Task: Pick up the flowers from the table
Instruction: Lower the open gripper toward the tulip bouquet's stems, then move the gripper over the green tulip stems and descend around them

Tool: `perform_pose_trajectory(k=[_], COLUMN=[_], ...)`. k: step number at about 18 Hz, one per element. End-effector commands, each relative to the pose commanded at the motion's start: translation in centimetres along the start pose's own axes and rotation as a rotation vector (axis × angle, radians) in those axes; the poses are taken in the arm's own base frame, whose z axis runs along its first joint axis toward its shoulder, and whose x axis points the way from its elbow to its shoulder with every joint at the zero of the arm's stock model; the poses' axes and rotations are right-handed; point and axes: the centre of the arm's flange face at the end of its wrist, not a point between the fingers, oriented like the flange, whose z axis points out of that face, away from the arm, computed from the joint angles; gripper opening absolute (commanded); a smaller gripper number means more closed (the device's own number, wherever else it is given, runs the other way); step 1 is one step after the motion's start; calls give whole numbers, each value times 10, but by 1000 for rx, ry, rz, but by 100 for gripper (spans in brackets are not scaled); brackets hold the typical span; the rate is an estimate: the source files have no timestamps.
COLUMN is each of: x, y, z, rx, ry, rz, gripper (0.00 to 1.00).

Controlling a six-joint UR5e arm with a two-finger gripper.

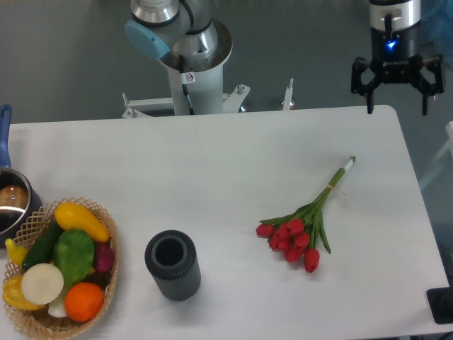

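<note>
The flowers (301, 228) are a small bunch of red tulips with green stems, lying flat on the right half of the white table (233, 163). The blooms point toward the front; the pale stem ends point to the back right. My gripper (397, 110) hangs at the top right, above the table's far right corner, well behind and to the right of the flowers. Its two black fingers (369, 105) are spread wide and hold nothing.
A dark grey cylindrical vase (172, 264) stands at the front centre. A wicker basket of vegetables (60, 269) sits at the front left, with a metal pot (13, 202) behind it. The arm's base (192, 67) stands behind the table's far edge.
</note>
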Motion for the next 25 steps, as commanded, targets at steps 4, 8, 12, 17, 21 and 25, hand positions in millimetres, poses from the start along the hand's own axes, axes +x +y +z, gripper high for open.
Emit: perform_pose_trajectory(k=[4,8,12,17,21,25], x=[2,10,19,29,37,53], y=[-3,-2,-2,1,5,3], z=[1,9,19,37,64,113], rx=[1,3,38,38,20,-18], ry=[3,20,52,92,143,231], rz=[5,-5,-118,-161,-135,-65], gripper=[100,100,100,100,100,100])
